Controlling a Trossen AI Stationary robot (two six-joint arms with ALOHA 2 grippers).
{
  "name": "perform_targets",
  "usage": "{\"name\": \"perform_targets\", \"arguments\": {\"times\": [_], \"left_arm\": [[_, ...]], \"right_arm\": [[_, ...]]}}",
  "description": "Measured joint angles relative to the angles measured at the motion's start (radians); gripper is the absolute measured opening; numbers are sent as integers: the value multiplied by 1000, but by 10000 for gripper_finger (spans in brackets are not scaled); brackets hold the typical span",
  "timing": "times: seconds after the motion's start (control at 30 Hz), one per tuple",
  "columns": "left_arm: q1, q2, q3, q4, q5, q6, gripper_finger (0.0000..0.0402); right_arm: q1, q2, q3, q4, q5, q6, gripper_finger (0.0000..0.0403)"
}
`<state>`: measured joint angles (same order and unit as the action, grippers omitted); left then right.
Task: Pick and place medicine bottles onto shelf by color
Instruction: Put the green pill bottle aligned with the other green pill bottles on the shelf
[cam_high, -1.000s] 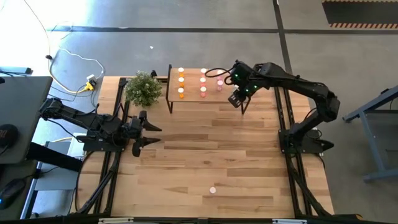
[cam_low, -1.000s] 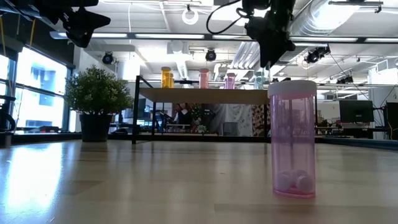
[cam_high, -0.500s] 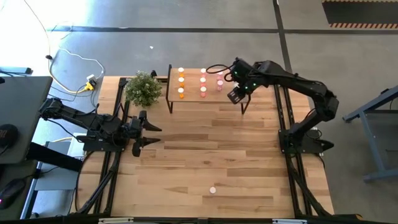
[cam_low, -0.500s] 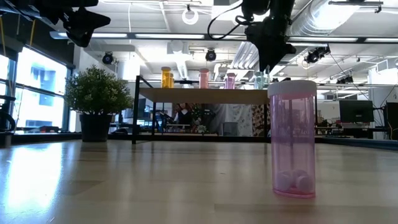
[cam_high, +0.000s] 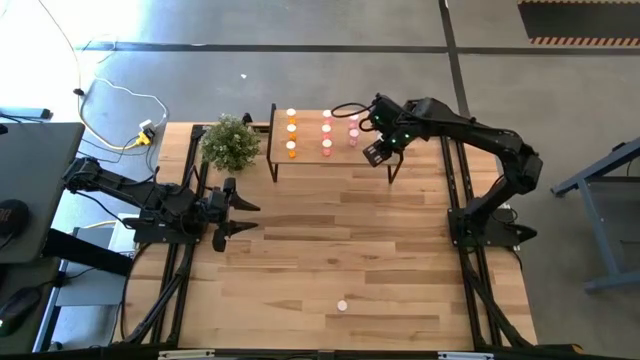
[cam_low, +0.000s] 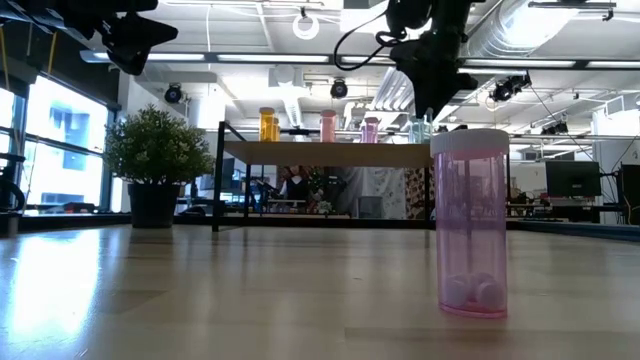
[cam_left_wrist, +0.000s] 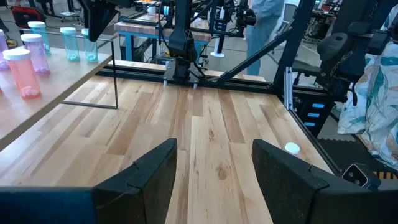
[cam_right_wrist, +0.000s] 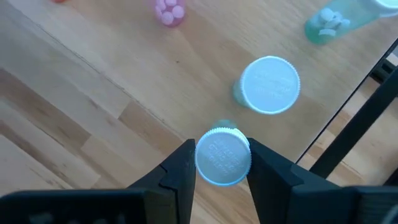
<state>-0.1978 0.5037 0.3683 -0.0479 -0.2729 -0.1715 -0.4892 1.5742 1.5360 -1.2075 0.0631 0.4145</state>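
Observation:
The shelf stands at the table's far edge with medicine bottles in columns: orange, light pink, deeper pink. My right gripper hovers over the shelf's right end, shut on a pale green bottle. Two more green bottles stand on the shelf top just beyond it. One pink bottle stands upright alone near the table's near edge, large in the low view. My left gripper waits open at the table's left side. My right gripper pinches the pale green bottle between its two fingers at the white cap. It comes from above, pointing down. The bottle stays upright below the fingers, its green body just showing past the cap. Whether its base touches the shelf cannot be told.
A potted plant stands left of the shelf. The shelf's black frame runs close beside the held bottle. Bare planks stretch between the shelf and the lone pink bottle. People and benches fill the room behind.
My right gripper has barely moved, holding the green bottle over the shelf's right end. It stays shut on it.

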Motion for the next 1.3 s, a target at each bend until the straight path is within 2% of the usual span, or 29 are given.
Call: {"name": "perform_targets", "arguments": {"times": [0.6, 0.9, 1.3], "left_arm": [[0, 0, 0, 0, 0, 0, 200], [0, 0, 0, 0, 0, 10, 200], [0, 0, 0, 1, 0, 10, 200]], "right_arm": [[-2, 0, 0, 0, -4, 29, 116], [-1, 0, 0, 0, 15, 41, 164], [-7, -19, 0, -1, 24, 39, 167]]}}
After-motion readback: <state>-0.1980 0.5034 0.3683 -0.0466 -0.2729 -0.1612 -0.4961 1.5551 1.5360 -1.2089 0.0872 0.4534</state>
